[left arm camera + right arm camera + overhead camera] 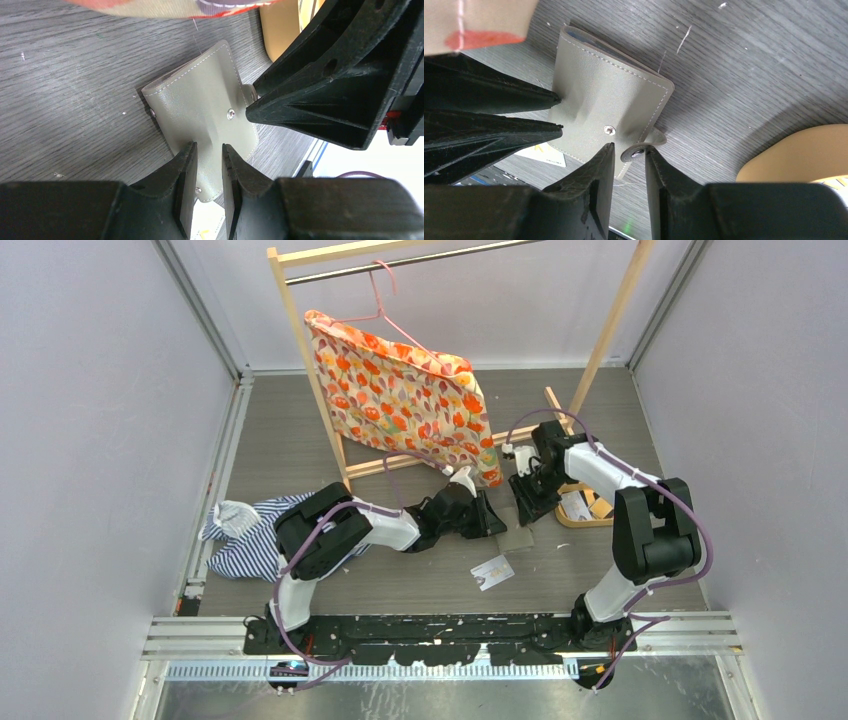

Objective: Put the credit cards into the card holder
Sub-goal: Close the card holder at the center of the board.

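Card holder (200, 100) lies pinched by left end effector (209, 147) and right end effector (629, 148).

Even diffuse overhead light, soft shadows; wrist views sharp mid-frame, near edges blurred.

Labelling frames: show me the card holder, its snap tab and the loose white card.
card holder (197, 100), left wrist view, middle of outer cover.
snap tab (640, 151), right wrist view, rounded end.
white card (492, 572), top external view, its face.

The card holder (609, 95) covers most of a white card (543, 153) beneath it; the card's print is unreadable.
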